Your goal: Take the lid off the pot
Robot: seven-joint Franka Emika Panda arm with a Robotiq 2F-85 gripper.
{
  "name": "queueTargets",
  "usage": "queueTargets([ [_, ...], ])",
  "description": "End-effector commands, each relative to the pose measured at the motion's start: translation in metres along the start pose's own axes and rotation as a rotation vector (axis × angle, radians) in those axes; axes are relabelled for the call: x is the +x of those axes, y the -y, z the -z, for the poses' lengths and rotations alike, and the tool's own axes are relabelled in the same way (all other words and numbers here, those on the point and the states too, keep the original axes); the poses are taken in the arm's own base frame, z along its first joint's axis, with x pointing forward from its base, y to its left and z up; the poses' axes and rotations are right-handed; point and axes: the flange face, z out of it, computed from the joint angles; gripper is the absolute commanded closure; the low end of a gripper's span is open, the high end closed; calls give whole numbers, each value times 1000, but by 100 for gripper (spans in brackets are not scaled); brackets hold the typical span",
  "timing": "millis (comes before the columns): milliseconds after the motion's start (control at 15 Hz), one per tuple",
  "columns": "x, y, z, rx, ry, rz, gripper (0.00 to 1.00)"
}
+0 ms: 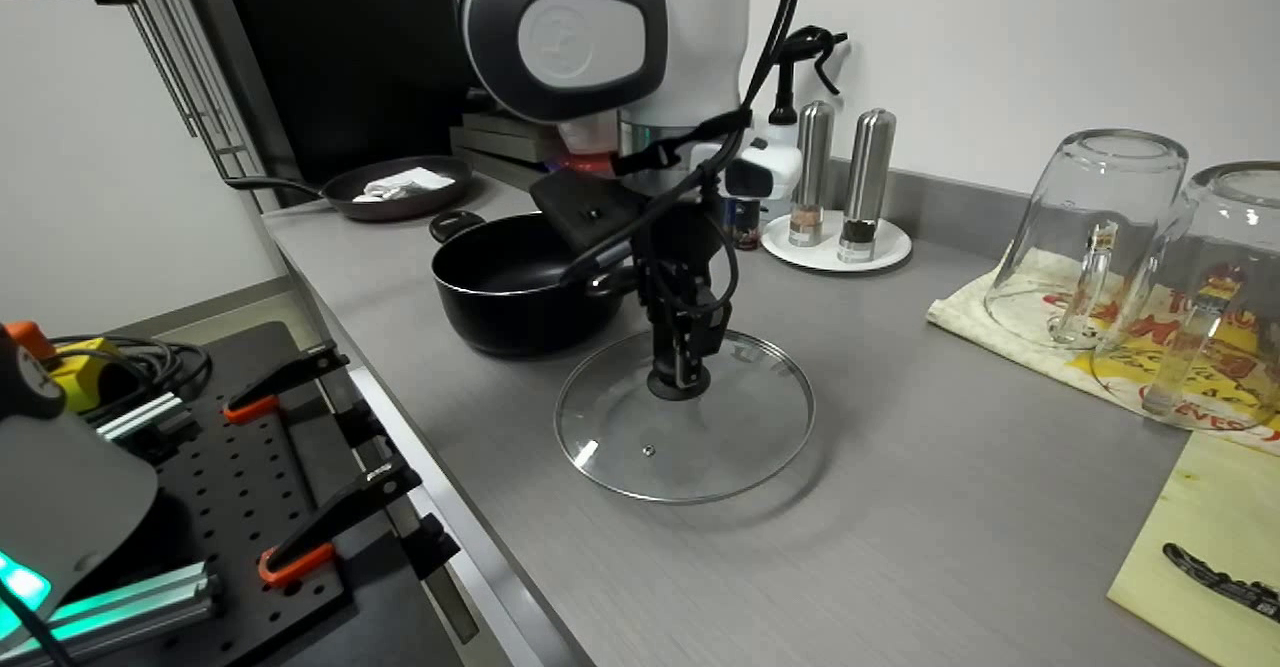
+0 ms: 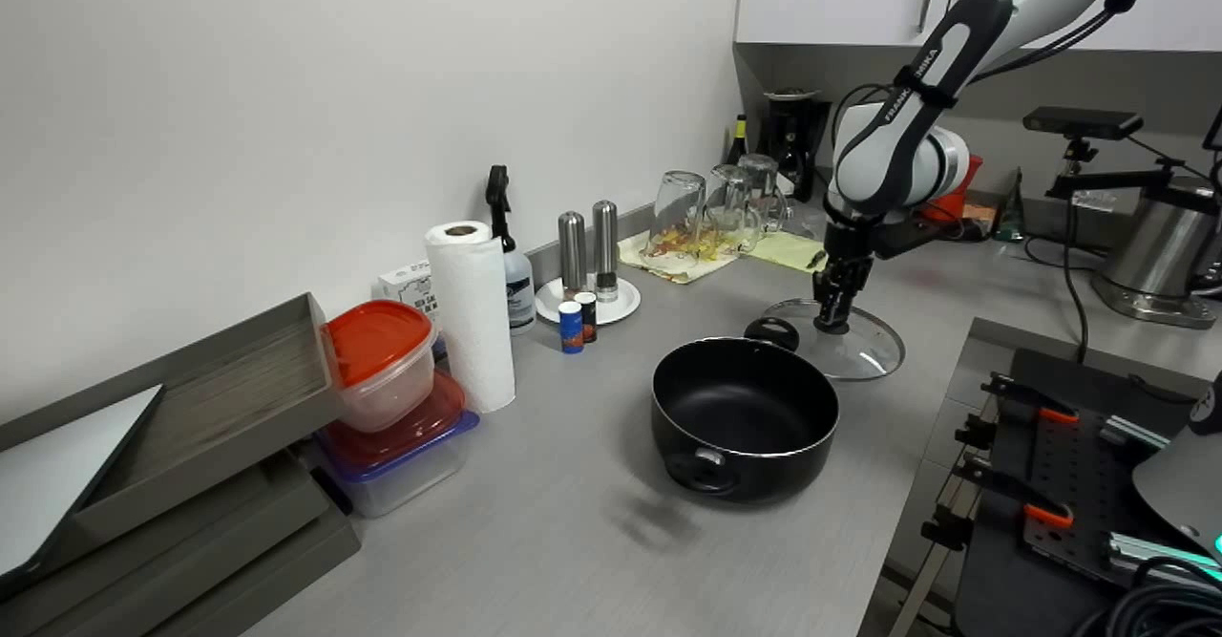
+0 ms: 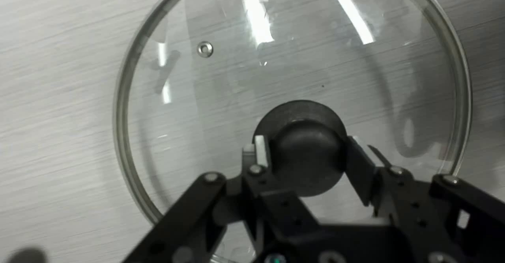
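Note:
The clear glass lid [image 1: 700, 457] with its dark centre knob is beside the pot, low over the counter. I cannot tell whether its rim touches the counter. It also shows in an exterior view [image 2: 871, 355] and fills much of the wrist view [image 3: 292, 69]. My gripper [image 3: 307, 148] has its two pads against opposite sides of the knob. In both exterior views the gripper [image 1: 680, 362] points down at the knob [image 2: 832, 320]. The black pot [image 1: 520, 322] stands uncovered on the counter. Its empty inside shows in an exterior view [image 2: 783, 470].
A frying pan [image 1: 400, 202] with a white cloth stands behind the pot. Two mills stand on a white plate [image 1: 840, 257] by the wall. Upturned glasses [image 1: 1080, 237] stand on a cloth. A paper towel roll [image 2: 473, 322] and plastic containers [image 2: 387, 370] stand along the wall.

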Motion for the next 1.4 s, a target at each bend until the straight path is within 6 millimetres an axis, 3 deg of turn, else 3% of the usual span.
queueTargets([
  [0,5,8,-21,18,-65,-42,75],
  [267,5,11,-40,21,-77,-60,75],
  [533,8,10,-37,25,-93,-67,75],
  [600,8,9,-36,24,-94,-69,53],
  [667,8,10,-34,28,-98,-70,25],
  [800,6,10,-27,27,-106,-64,19],
  [1000,2,14,-4,26,-132,-46,1],
  [1200,-3,16,30,17,-187,-41,0],
  [1267,10,12,3,21,-138,-35,0],
  [1333,9,13,14,21,-155,-34,0],
])
